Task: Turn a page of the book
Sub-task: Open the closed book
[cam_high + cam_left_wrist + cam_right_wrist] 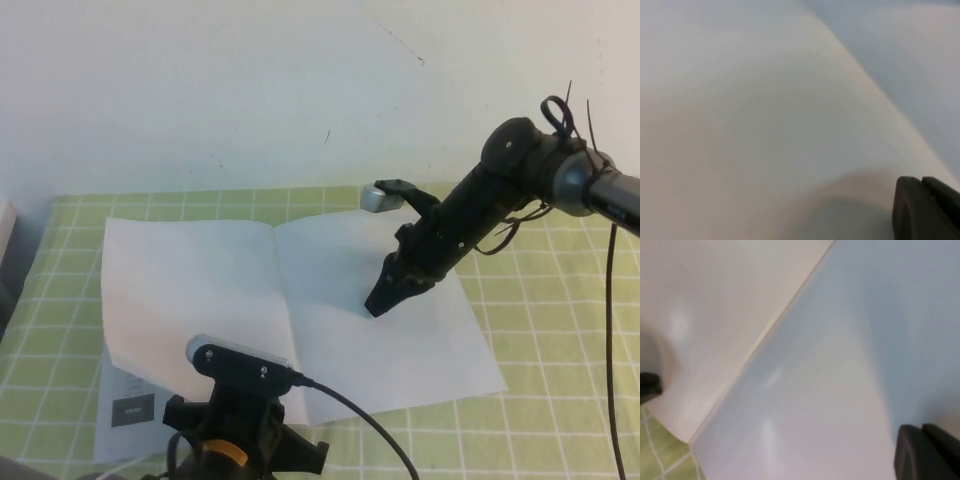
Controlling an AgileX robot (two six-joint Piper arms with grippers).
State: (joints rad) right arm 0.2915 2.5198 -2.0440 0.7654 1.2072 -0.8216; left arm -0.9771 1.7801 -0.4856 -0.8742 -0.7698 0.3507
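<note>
My right claw [380,303] is clenched, tip pressed on the book's [300,310] right blank leaf at about 3 o'clock from the spine. The book lies open on the green checked surface [560,330]. My left claw [245,440] sits at 6 o'clock under the lifted page [190,290]; it is shut, holding nothing.

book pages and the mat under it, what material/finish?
Book: thin white paper, seemingly glossy; soft highlights show in the right wrist view, and the left page bows up. Mat: green with a white grid, probably cloth or vinyl; cannot tell which. Right gripper, shut, tip down on the right-hand page; left gripper, shut, at the book's near edge.
</note>
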